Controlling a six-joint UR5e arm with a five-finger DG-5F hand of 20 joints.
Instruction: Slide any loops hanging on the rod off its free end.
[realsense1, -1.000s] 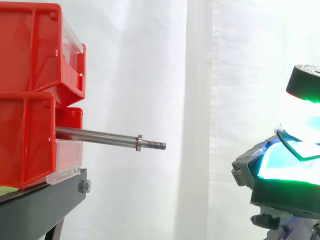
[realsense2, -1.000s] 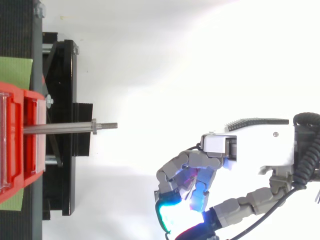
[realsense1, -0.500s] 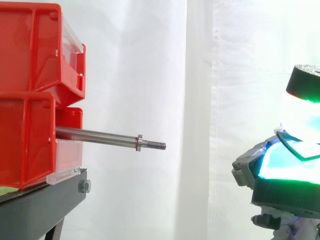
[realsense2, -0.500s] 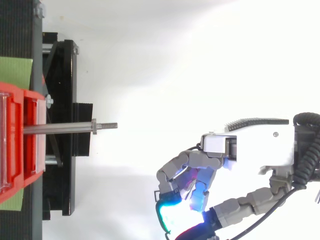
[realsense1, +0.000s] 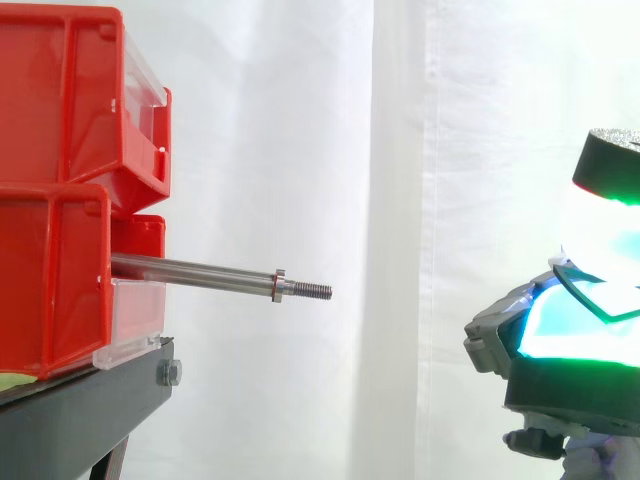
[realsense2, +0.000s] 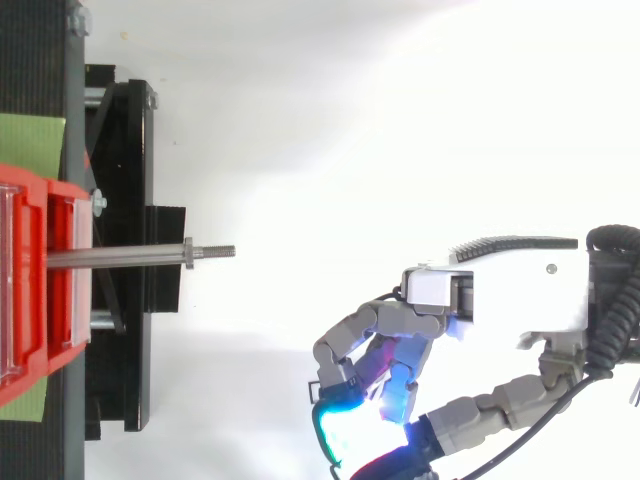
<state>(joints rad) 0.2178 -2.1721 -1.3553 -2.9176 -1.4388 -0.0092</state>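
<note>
Top view: hand (realsense2: 500, 290) unmoved since last frame, well clear of bare rod (realsense2: 130, 256), fingers curled, pinching thin green loop (realsense1: 576, 290).

We count one steel rod (realsense1: 200, 272), one hand (realsense2: 500, 300) and one black stand (realsense1: 80, 410). There are two stacked red bins (realsense1: 70, 100), perhaps a third behind the lower one; we cannot tell.

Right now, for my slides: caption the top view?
Bare rod juts from red bin; the hand sits clear of its tip.
</note>
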